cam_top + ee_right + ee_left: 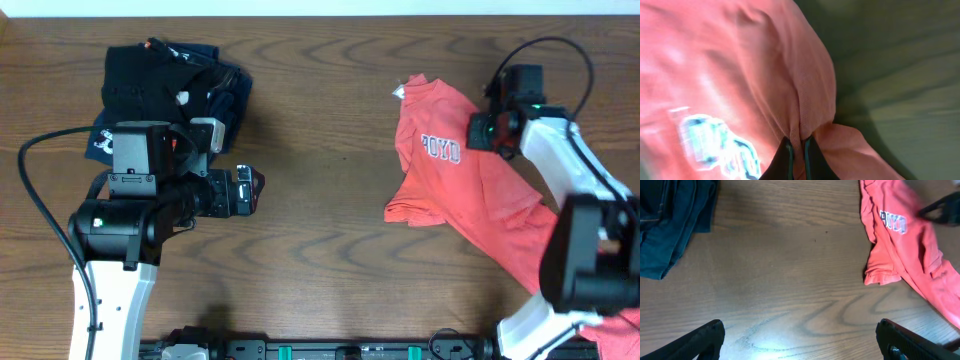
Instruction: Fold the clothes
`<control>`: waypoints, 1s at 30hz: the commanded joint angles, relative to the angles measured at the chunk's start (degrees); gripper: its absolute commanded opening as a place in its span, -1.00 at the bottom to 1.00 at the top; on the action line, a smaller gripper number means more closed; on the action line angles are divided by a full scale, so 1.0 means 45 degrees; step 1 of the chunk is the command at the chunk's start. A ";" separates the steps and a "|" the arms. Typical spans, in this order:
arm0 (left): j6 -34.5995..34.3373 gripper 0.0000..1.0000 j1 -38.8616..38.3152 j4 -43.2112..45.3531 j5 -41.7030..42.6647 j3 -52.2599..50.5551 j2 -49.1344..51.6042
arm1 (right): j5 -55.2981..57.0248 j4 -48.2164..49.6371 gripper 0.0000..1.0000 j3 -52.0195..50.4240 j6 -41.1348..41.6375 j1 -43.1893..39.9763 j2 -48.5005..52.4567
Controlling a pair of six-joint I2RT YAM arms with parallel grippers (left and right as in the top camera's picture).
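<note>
- Where the right jaws meet, they are closed on a thin ridge of the T-shirt [740,75], with a pinch of coral cloth gathered between the tips.
- Just around that pinch the fabric puckers and drapes. We judge it light, soft and limp, so it will sag from any single hold and trail behind whatever point we lift.
- Beside the right jaws lies the white lettering [441,149]. From there the shirt spreads away from them, crumpled across the tabletop [320,250], and its far end runs under the right arm.
- We reckon a fold needs the cloth laid flat first. Shoulder seams or hem corners would be better places to take hold, since a ridge in mid-panel only raises a tent.
- Well apart from the shirt, the left jaws stand wide open over bare wood and hold nothing.
- Beyond the left jaws, on the side away from the shirt, sits a heap of dark garments [170,85], which is not ours to fold.
</note>
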 commanded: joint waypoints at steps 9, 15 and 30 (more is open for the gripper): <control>0.0248 0.96 -0.0019 -0.0005 0.0869 0.0262 0.0661 | -0.1146 -0.0029 -0.98 0.0102 -0.0811 0.0005 -0.5265; 0.0253 0.96 -0.0019 -0.0010 0.0933 0.0262 0.1321 | -0.1491 -0.0525 -0.97 0.0097 -0.0806 0.0461 -0.5338; 0.0447 0.93 -0.3007 0.1773 0.2152 0.0223 0.4556 | -0.0476 -0.0753 -0.92 0.0092 -0.0806 0.1156 -0.4983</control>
